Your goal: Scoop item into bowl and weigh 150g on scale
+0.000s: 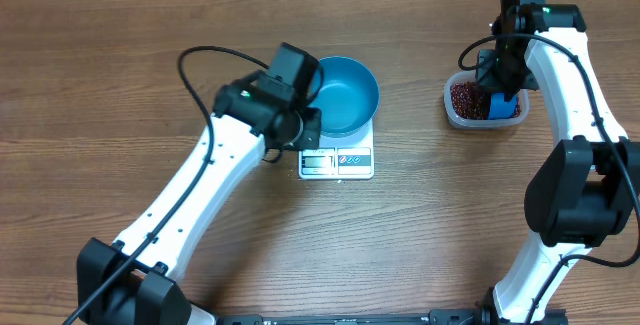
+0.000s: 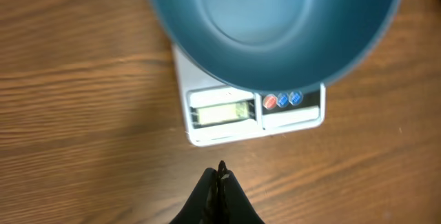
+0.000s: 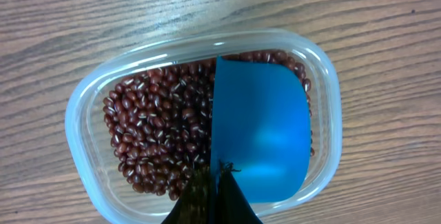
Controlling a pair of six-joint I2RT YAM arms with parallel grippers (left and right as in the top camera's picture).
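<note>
Red-brown small oval beans (image 3: 155, 131) look loose and spill-prone, so the right tool (image 3: 219, 170), clamped on the small blue plastic scoop (image 3: 262, 134), should lift level; left tool (image 2: 220, 172) closed, empty.

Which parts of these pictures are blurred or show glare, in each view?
Left wrist view: the bowl rim is soft and out of focus, while the scale display strip is sharper. Right wrist view: the beans are sharp; the scoop carries a pale glare patch. Overhead view: the light is even, with no harsh shadows on the table.
</note>
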